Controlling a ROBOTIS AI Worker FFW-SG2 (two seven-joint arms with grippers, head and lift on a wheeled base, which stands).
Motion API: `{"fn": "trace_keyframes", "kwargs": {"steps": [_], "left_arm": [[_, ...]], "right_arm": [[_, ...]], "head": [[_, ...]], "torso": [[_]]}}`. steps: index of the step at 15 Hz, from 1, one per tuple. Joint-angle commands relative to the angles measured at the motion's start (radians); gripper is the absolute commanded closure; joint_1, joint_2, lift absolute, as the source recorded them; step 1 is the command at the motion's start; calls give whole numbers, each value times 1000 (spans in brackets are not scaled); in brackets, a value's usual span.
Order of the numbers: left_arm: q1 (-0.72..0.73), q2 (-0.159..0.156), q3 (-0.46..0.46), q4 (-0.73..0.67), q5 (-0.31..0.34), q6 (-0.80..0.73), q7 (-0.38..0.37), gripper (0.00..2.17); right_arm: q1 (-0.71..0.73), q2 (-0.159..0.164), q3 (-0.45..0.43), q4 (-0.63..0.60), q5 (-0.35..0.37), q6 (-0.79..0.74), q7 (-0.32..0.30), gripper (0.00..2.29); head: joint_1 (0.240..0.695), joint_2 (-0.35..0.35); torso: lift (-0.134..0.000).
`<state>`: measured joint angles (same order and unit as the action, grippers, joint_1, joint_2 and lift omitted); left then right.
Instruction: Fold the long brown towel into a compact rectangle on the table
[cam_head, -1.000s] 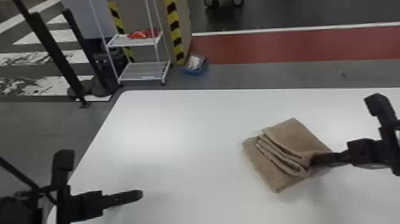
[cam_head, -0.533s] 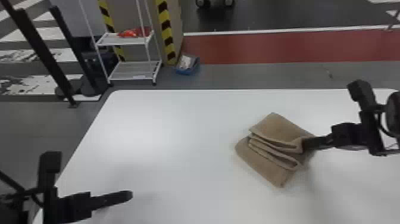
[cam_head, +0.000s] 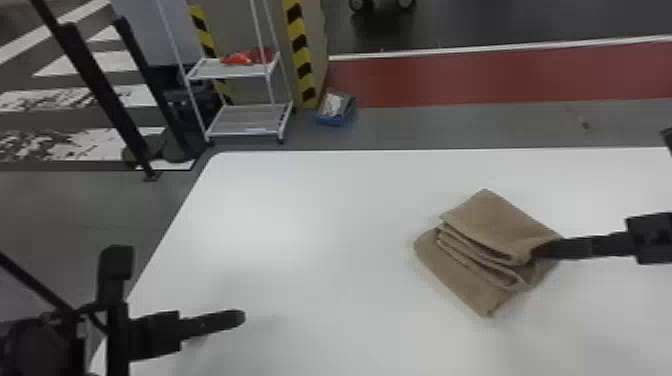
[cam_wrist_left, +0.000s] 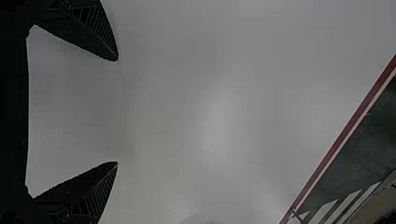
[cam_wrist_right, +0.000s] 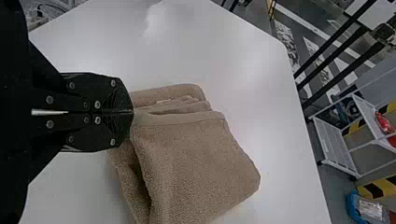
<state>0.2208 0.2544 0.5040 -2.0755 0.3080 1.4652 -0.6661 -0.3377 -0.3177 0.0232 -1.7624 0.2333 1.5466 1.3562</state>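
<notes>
Right jaws (cam_head: 540, 250) rose; towel (cam_head: 500, 225) slants near-right.

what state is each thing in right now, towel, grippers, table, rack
towel: folded in layers, edges uneven
right gripper: shut, holding nothing
left gripper: open, holding nothing
table: bearing the towel
rack: upright, red item on its upper shelf

A workshop hall, I'd say: beyond the left tool (cam_head: 239, 318), a white metal rack (cam_head: 247, 121), yellow-and-black striped tape (cam_head: 300, 50), a red floor lane (cam_head: 475, 77).
</notes>
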Motion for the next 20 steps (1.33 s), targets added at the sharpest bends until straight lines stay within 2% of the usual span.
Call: {"fn": "trace_keyframes", "kwargs": {"steps": [1,2,4,6,8,13,18,20], "left_arm": [[-5,-3,-7,3,-3,1,0,87],[-6,-1,-12,3,-6,1,0,87],[-5,-3,-12,5,-6,1,0,87],[-5,-3,-12,11,-6,1,0,87],[-3,-4,-12,11,-6,-2,0,87],[-1,-7,-12,12,-6,-2,0,87],[0,-6,-10,12,-6,-2,0,87],[0,-9,-12,12,-6,-2,0,87]], "right_arm": [[5,6,35,-20,34,8,11,616],[-14,19,93,-16,66,8,11,235],[-69,48,187,40,115,8,-20,117],[-141,85,250,116,116,11,-66,124],[-195,100,299,165,130,17,-74,134],[-287,101,412,231,167,26,-72,151],[-379,103,523,385,221,26,-60,221],[-383,121,550,416,241,26,-60,289]], "head": [[695,184],[695,183],[695,199],[695,221],[695,241],[695,270],[695,263],[695,252]], "torso": [[-123],[-123],[-123],[-123],[-123],[-123],[-123],[-123]]}}
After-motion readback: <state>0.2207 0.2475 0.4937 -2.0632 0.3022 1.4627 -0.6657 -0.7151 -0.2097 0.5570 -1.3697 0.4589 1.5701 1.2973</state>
